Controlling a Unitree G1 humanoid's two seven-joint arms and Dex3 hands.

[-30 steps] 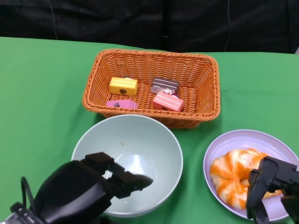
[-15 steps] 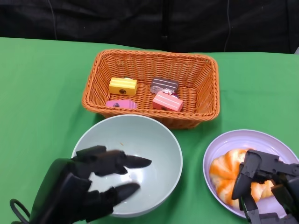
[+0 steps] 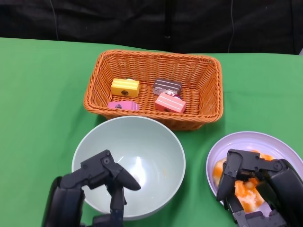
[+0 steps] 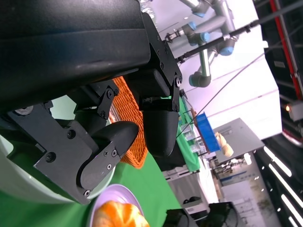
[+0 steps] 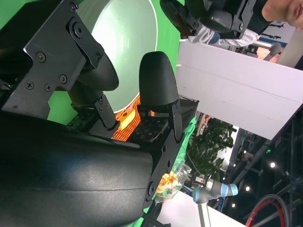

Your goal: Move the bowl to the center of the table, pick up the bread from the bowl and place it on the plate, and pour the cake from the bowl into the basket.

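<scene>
The pale green bowl (image 3: 142,142) stands empty in the middle of the green table, just in front of the orange wicker basket (image 3: 151,56). Inside the basket lie a yellow cake (image 3: 125,87), a brown cake (image 3: 166,86) and two pink cakes (image 3: 170,102). The orange and white bread (image 3: 218,171) lies on the lilac plate (image 3: 251,138) at the right. My right hand (image 3: 260,184) hovers over the bread and hides most of it; its fingers (image 5: 158,78) are bent and hold nothing. My left hand (image 3: 94,189) is over the bowl's near left rim, with nothing in its bent fingers (image 4: 158,132).
Green cloth covers the whole table, with bare cloth to the left of the basket and bowl (image 3: 38,104). A black backdrop (image 3: 151,19) closes off the far edge. The basket's near wall almost touches the bowl's far rim.
My left hand has risen a little over the bowl and bent its fingers closed. My right hand has shifted left over the bread, covering more of it. The bowl, plate and basket have stayed put.
</scene>
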